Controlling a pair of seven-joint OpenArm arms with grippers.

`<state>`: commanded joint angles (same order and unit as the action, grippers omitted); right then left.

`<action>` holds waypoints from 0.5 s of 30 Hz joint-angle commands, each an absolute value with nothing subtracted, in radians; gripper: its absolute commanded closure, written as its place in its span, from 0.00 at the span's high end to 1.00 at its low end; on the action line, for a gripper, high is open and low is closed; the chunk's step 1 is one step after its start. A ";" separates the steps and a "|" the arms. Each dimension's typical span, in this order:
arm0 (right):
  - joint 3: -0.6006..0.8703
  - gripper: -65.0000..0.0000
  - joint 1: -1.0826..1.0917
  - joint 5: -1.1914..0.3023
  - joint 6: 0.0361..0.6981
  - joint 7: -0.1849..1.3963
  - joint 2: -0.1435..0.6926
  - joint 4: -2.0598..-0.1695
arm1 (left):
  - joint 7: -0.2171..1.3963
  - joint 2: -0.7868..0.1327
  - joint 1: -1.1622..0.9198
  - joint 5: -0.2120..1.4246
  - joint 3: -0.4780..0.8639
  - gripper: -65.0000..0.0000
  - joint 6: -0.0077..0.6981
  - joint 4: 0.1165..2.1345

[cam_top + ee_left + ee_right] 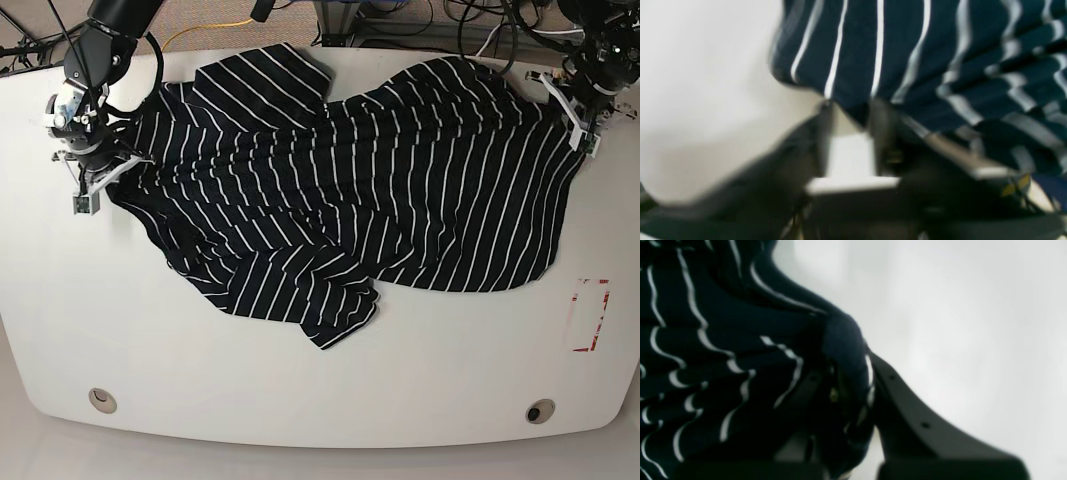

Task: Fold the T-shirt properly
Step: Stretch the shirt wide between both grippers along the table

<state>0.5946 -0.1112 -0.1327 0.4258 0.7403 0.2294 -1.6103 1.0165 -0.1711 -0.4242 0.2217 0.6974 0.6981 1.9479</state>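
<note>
Navy, white-striped fabric formed the T-shirt (460, 190), spread rumpled across the upper and central frame on the tabletop (250, 390). The right jaws (853, 386), upper left, were clamped on a bunched edge; the left jaws (851, 116), upper right, pinched a corner. Uneven tension risked slippage or skewed creases.
</note>
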 joint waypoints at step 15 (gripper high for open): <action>0.593 0.00 -0.116 -0.133 0.427 0.740 0.193 -1.616 | 1.079 -0.156 -0.400 0.229 0.914 0.62 0.698 1.886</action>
<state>0.5930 -0.1158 -0.1327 0.4273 0.7403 0.1926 -1.6164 1.0794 -0.1557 -0.3997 0.2294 0.9137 0.6981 1.8865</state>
